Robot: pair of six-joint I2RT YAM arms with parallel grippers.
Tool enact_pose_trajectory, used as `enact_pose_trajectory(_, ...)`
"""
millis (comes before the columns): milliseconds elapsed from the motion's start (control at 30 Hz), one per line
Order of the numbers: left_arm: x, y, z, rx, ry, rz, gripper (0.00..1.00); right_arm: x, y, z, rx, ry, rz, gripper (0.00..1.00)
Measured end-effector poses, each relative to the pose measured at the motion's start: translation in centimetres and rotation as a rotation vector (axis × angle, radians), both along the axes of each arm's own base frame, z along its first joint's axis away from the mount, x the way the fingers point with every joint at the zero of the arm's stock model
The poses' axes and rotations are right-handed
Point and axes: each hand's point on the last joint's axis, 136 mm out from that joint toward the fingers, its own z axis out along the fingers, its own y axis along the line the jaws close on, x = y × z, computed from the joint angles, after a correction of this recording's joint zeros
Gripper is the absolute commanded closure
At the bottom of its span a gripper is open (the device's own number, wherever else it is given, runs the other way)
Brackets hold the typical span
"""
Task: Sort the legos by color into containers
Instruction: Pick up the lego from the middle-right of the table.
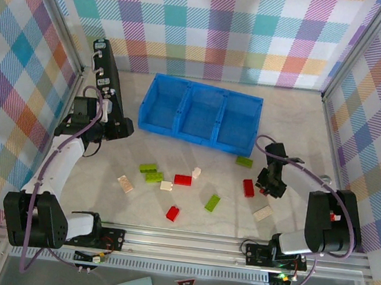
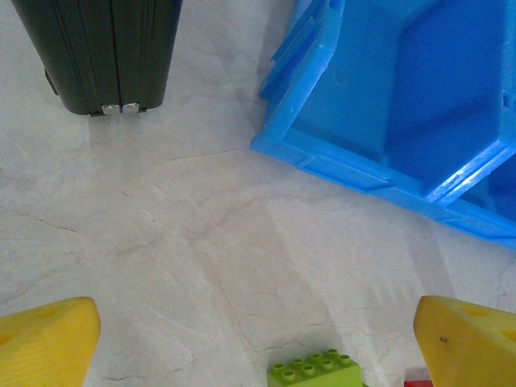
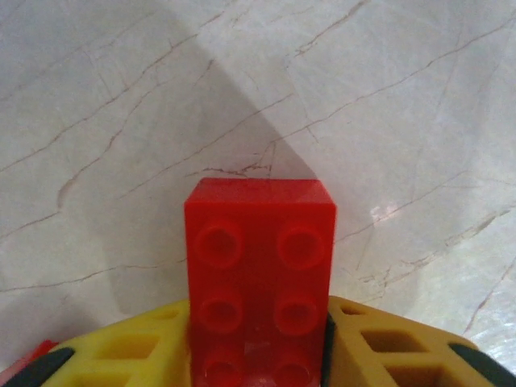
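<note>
Lego (image 3: 260, 258), red, clamped between the right end effector's (image 3: 258, 330) fingers

Legos (image 1: 183, 180) (red, green, cream) scattered near blue tray (image 1: 178, 132).

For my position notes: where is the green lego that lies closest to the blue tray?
In the top view the green lego lies on the table, right of centre, just in front of the right-hand compartment of the blue tray.

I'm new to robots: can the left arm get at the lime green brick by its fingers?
Probably yes: the left gripper is wide open, and the lime green brick lies uncovered on the table well below its jaws.
</note>
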Motion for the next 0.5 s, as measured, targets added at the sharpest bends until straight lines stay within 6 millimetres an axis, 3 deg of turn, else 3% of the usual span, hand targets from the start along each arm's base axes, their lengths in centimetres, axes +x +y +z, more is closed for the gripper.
enact_pose_trajectory(267, -0.1, 0.1, 0.4, 0.006, -0.013, 0.005, 0.0, 0.0, -0.3, 1.0, -0.013, -0.02, 0.006, 0.66)
enact_pose_trajectory(500, -0.1, 0.1, 0.4, 0.006, -0.013, 0.005, 0.0, 2.8, 0.4, 6.5, 0.001, -0.146, 0.069, 0.67)
